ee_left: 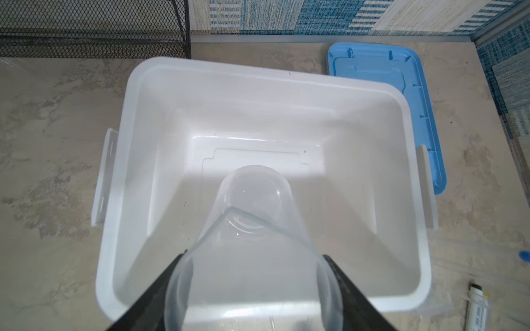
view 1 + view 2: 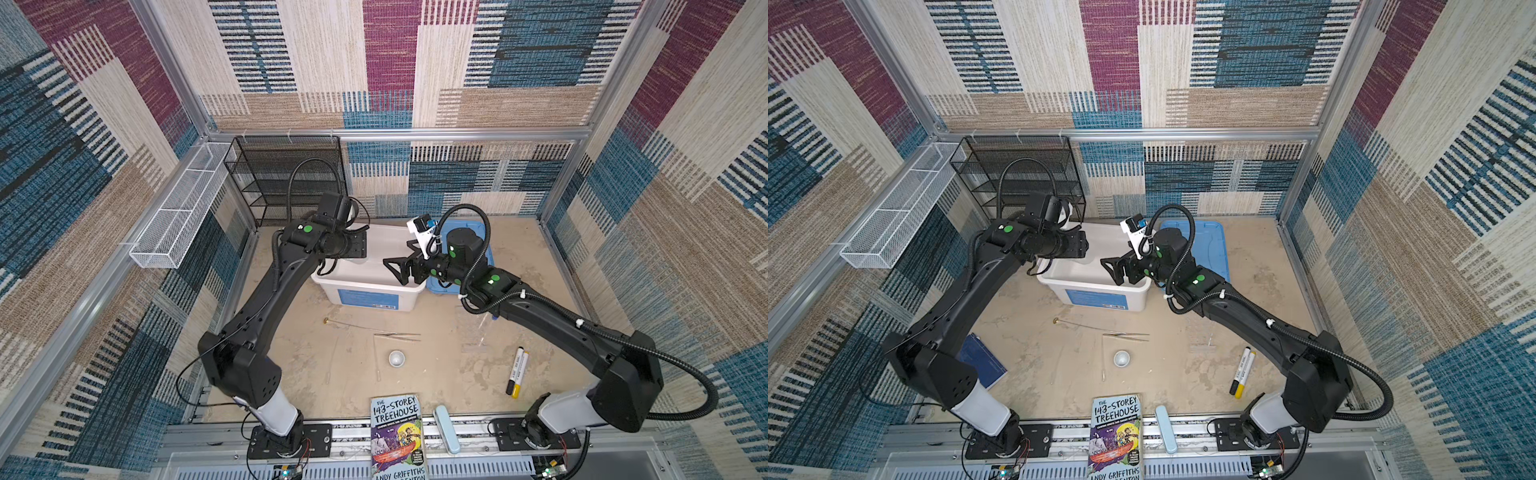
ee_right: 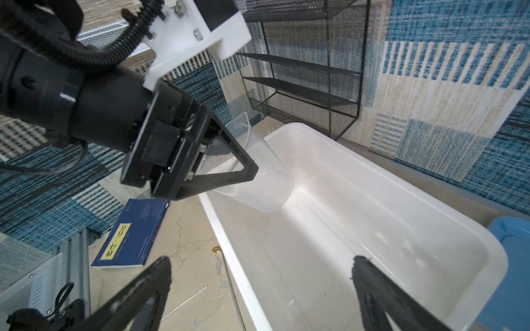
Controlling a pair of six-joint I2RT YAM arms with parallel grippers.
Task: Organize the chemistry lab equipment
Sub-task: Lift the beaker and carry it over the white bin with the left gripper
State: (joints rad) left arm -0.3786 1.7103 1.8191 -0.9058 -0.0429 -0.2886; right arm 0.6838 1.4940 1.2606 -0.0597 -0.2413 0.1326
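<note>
Over the left end of the white rectangular plastic bin, mid-frame in both top views: left gripper is clamped across the wall of the clear round flask (beaker-shaped, pour lip). It grips near the mouth, with the base tilted down into the bin and apparently not touching the floor. Right gripper is spread wide with nothing in it, hovering over the bin's right near rim. Risks as I read them:

1. The grip is on a thin, smooth, curved wall. Too much squeeze could flex it and let it squirt out; too little and it slides out early.
2. The flask sits close to the left rim. A release from this height and tilt could make it bounce, roll or catch the rim and land on the beige tabletop instead.
3. Both grippers share the same bin opening, so any inward move by either arm risks finger-to-finger or finger-to-flask contact.
4. The right forearm hangs above the faint clear rack at right of centre. If that arm drops, it could knock the rack over.

Not yet binned, in the lower middle of the top views:

- long brass-tipped rod
- metal tweezers
- small grey dish
- thin glass sticks, which are nearly invisible against the surface and easy to sweep or crush on a low approach

The flat blue plastic lid lies off the bin on its far right side.
</note>
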